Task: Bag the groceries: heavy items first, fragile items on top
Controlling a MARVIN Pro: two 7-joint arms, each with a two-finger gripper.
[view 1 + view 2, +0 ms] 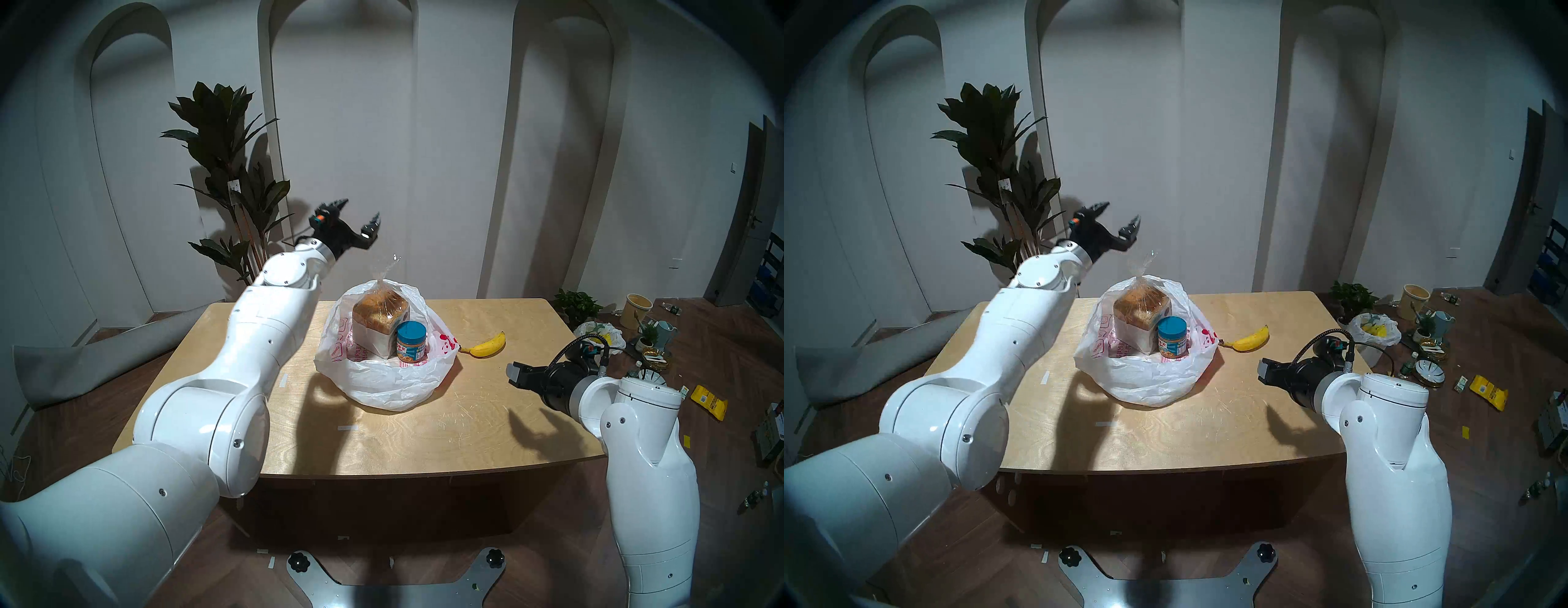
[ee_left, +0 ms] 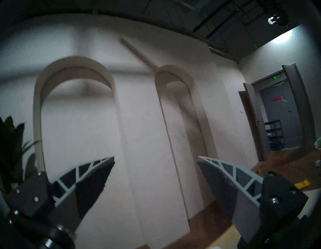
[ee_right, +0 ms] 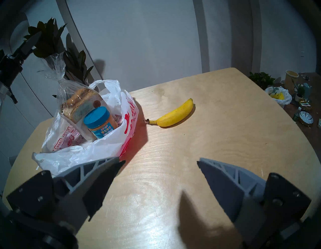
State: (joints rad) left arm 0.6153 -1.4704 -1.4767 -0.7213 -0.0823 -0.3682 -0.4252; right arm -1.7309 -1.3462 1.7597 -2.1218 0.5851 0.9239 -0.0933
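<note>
Two white arms reach over the pale wooden worktop (image 1: 424,424), the biggest thing in view. Next in size is the white bag (image 1: 382,378) with red printing, which sits open in the middle of the worktop. Inside it stands the loaf (image 1: 379,316) in clear plastic, upright at the far side, and the peanut butter jar (image 1: 410,342) with the blue lid stands just beside it, touching the loaf wrap at the near right. So the heavy item and one fragile item are in the bag. The banana (image 1: 485,344) lies on the worktop to the right of the bag, its stem end almost at the bag's edge.

The left gripper (image 1: 360,214) is raised above and behind the bag, released and empty, and its own camera sees mostly the wall. The right gripper (image 3: 161,161) hangs low over the near right part of the worktop, also released and empty, facing the banana.

The step in hand, I think, is to fetch the banana with the right gripper. It is best to close across the thick middle of the fruit, with gentle pressure, then lay it on top of the jar and not push it down beside the loaf.
</note>
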